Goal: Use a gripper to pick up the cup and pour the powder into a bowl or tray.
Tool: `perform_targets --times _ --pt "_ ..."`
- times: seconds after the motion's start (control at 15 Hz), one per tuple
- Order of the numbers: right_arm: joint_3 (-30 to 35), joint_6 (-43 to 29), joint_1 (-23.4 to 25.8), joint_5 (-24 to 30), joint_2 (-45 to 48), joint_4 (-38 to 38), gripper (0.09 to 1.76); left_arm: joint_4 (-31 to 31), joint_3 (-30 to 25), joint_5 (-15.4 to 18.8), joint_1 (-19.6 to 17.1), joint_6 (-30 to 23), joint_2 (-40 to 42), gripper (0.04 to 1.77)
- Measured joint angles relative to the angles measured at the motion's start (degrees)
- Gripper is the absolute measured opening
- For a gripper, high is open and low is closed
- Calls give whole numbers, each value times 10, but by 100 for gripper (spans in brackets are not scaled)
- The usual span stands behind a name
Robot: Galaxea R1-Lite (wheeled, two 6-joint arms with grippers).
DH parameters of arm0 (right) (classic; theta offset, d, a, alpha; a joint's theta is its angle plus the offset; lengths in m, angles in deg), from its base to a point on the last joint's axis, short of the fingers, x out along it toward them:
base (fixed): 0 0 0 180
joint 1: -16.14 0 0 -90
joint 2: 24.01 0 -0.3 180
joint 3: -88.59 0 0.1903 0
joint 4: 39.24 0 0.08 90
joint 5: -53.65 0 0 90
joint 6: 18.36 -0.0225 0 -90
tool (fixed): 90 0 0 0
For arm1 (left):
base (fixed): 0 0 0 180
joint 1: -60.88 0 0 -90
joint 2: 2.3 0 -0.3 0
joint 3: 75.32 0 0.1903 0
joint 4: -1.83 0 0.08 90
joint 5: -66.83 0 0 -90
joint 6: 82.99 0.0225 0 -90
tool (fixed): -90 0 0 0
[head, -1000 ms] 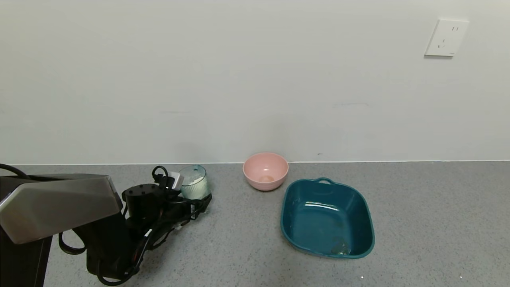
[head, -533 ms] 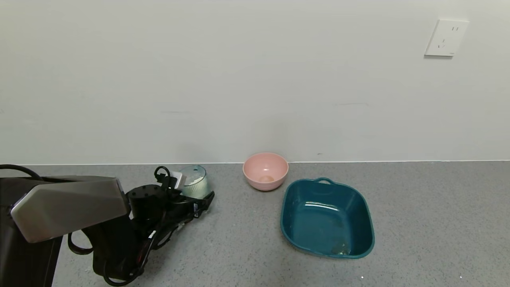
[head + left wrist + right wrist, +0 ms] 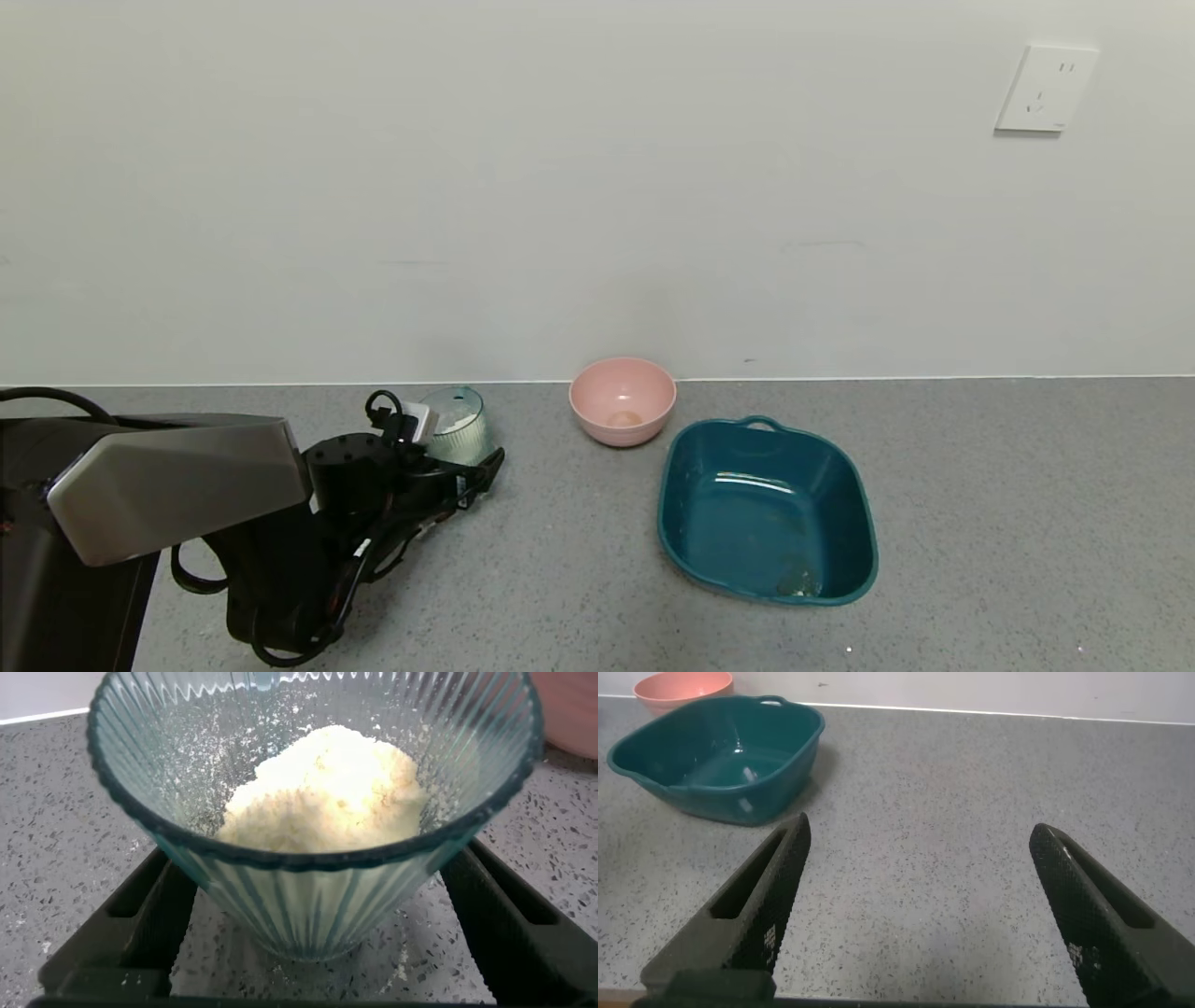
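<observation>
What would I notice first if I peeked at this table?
Probably the small clear blue-green ribbed plastic cup heaped with white clumpy powder, standing at the robot's left between the open fingers of the black left gripper. Next, the big dark teal plastic basin in the middle of the grey speckled counter, with a round pink bowl just behind it by the wall.

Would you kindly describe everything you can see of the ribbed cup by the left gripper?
The cup is a small clear blue-green tumbler, plastic by the look of it, with vertically ribbed sides that flare to a wide rim. It stands upright on the grey speckled counter, left of the pink bowl. A clumpy mound of white powder sits inside, with dust clinging to the inner wall. The left gripper is open, one finger on either side of the cup's base; contact cannot be confirmed.
</observation>
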State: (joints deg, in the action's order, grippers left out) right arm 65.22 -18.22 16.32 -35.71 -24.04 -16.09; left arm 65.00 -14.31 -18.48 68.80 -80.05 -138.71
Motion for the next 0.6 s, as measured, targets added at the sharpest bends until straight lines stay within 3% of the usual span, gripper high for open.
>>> perform_targets --times 0.33,0.47,0.6 --pt "0 0 0 0 0 0 171 6 3 1 0 -2 -4 172" --pt "0 0 0 0 0 0 171 7 4 1 0 -2 -5 138" --pt "0 0 0 0 0 0 171 7 5 2 0 -1 -6 129"
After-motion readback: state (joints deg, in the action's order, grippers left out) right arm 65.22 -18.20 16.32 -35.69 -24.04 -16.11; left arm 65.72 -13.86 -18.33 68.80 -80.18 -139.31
